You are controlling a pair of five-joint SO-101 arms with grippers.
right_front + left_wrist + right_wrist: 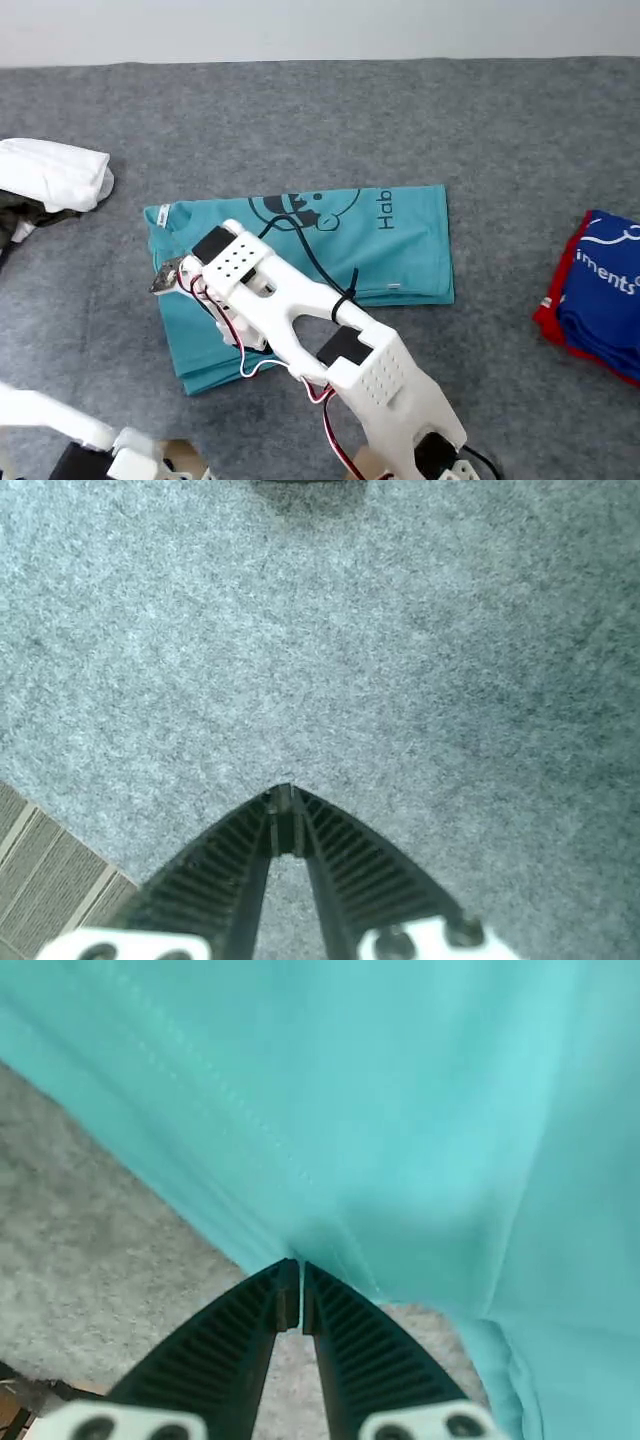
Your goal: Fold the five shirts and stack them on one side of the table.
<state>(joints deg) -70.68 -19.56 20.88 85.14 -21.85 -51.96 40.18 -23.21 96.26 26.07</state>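
The teal shirt (pixel 390 245) lies in the middle of the grey surface (pixel 300 110), partly folded. Its printed part is spread toward the far side, and its near left part is doubled into thicker layers. The right pincer (pixel 290 1280) is at the near edge of this shirt. Its jaws are pressed together and the hem of the cloth is caught between the tips, with small creases running out from that place. In the high view the same pincer (pixel 168 277) is over the near border of the shirt, and the white right arm (pixel 330 330) reaches to it across the folded part from the near right side. The left pincer (pixel 288 805) is also closed, tip against tip, and it holds nothing. It hangs over bare grey felt near the edge of the surface. The left arm (pixel 50 412) is at the near left corner, well apart from the teal shirt. At the far left lies a folded white shirt (pixel 55 172) on top of a dark patterned garment (pixel 25 215). At the right edge a folded blue shirt (pixel 605 290) rests on a red shirt (pixel 548 310).
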